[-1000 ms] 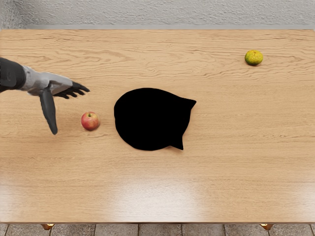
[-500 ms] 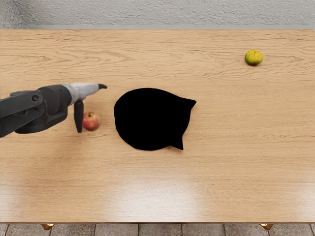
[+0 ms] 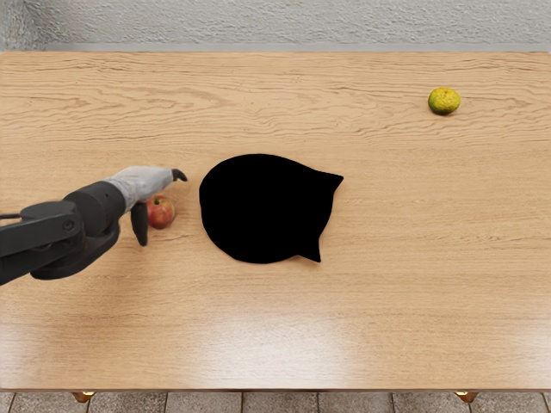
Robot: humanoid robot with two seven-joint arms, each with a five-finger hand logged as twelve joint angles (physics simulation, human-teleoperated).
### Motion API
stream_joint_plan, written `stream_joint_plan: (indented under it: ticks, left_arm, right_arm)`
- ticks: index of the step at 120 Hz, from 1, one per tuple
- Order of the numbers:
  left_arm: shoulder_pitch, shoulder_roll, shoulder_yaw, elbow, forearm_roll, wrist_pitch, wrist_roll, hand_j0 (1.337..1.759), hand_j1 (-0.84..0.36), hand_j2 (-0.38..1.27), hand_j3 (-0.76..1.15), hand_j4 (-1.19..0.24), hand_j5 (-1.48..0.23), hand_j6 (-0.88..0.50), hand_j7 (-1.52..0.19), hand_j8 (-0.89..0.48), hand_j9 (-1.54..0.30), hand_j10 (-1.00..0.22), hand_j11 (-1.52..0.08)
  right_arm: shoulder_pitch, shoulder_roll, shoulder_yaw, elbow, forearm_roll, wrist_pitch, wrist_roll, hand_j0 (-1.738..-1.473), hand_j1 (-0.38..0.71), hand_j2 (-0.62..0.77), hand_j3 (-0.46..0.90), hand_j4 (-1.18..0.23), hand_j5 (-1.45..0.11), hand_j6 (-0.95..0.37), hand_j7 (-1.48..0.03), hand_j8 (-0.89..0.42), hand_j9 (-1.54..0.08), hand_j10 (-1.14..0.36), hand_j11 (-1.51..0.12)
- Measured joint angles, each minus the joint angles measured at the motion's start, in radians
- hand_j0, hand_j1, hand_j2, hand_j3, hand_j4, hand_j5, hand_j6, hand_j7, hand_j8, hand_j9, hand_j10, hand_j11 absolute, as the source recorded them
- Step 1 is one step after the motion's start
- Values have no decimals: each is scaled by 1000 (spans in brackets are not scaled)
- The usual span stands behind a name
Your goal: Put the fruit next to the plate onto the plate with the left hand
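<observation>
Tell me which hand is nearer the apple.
Left. The left hand is right at the apple, on its left side and partly over it. The right hand is out of view.

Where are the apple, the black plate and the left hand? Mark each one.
apple (image 3: 162, 212): head view, its visible red side.
black plate (image 3: 267, 206): head view, its bare middle.
left hand (image 3: 142, 186): head view, its grey back.
</observation>
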Motion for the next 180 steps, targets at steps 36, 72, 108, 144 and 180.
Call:
stream_joint_plan:
  ticks: [36, 72, 108, 144, 180]
  left_arm:
    - [-1, 1, 1, -15, 15, 13, 0, 1658, 17, 59, 0, -284, -364, -285, -363, -285, -363, -283, -363]
    - [5, 3, 2, -7, 13, 8, 0, 1658, -23, 66, 0, -317, -407, -318, -407, -318, -407, -316, -406]
    - [5, 3, 29, 3, 13, 5, 0, 1658, -96, 79, 0, -377, -486, -378, -486, -378, -486, -377, -486]
    - [2, 10, 35, 2, 13, 10, 0, 1658, -210, 98, 0, -471, -610, -460, -610, -472, -609, -471, -609]
    - [0, 4, 35, 3, 10, 5, 0, 1657, -251, 134, 0, -516, -669, -488, -670, -516, -669, -516, -668]
  right_arm:
    - [-1, 0, 0, 0, 0, 0, 0, -1658, -349, 0, 0, 0, 0, 0, 0, 0, 0, 0, 0]
    - [-1, 0, 0, 0, 0, 0, 0, -1658, -349, 0, 0, 0, 0, 0, 0, 0, 0, 0, 0]
    - [-1, 0, 0, 0, 0, 0, 0, -1658, -349, 0, 0, 0, 0, 0, 0, 0, 0, 0, 0]
    - [-1, 0, 0, -1, 0, 0, 0, -1658, -349, 0, 0, 0, 0, 0, 0, 0, 0, 0, 0]
    - [-1, 0, 0, -1, 0, 0, 0, -1658, -349, 0, 0, 0, 0, 0, 0, 0, 0, 0, 0]
